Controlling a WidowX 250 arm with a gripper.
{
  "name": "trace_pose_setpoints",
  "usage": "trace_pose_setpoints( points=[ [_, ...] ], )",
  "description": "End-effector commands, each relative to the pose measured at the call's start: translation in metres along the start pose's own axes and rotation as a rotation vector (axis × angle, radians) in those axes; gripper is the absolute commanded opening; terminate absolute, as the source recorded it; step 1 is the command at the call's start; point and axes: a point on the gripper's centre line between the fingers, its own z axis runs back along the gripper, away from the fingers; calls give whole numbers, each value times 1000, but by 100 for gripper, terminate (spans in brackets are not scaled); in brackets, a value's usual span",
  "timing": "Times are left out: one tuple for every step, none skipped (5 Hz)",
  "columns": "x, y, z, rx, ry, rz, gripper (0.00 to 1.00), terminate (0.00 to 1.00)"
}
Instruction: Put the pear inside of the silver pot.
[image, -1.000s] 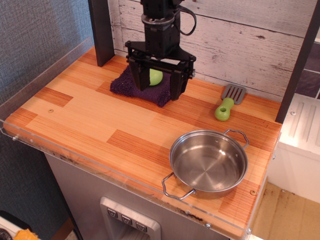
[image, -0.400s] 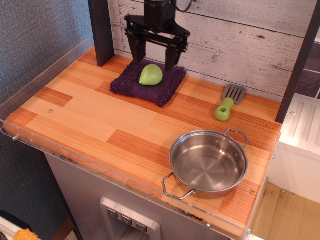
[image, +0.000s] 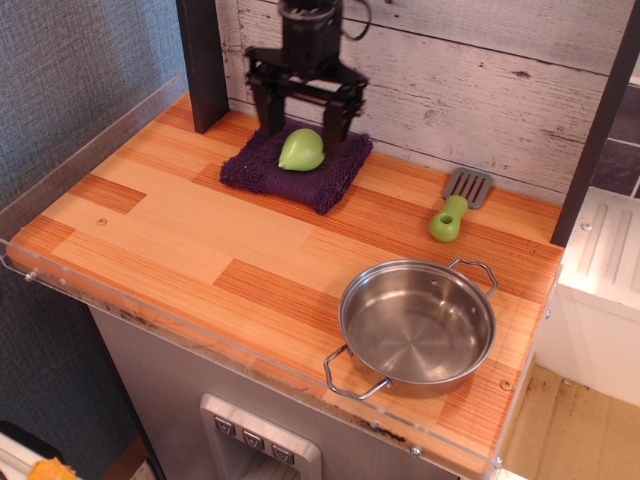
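The light-green pear (image: 302, 150) lies on a dark purple cloth (image: 296, 167) at the back of the wooden counter. My black gripper (image: 303, 133) is open, its two fingers standing on either side of the pear just behind it, low over the cloth. I cannot tell whether the fingers touch the pear. The silver pot (image: 417, 325), shallow and shiny with two wire loop handles, stands empty at the front right of the counter, far from the gripper.
A grey spatula with a green handle (image: 455, 208) lies at the back right. A dark post (image: 203, 62) stands at the back left and a white plank wall (image: 480, 80) runs behind. A clear plastic rim (image: 200, 335) edges the counter.
The gripper moved from low around the pear back toward the wall and up, then came down a little. The pear stays on the cloth.
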Motion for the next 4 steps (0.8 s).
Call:
trace_pose_setpoints(
  points=[
    [-2, 8, -12, 22, 16, 1, 100, 0],
    [-1, 10, -15, 11, 21, 13, 100, 0],
    [-3, 7, -12, 3, 5, 12, 0, 0],
    [-5, 7, 7, -25, -36, 34, 0, 0]
  ],
)
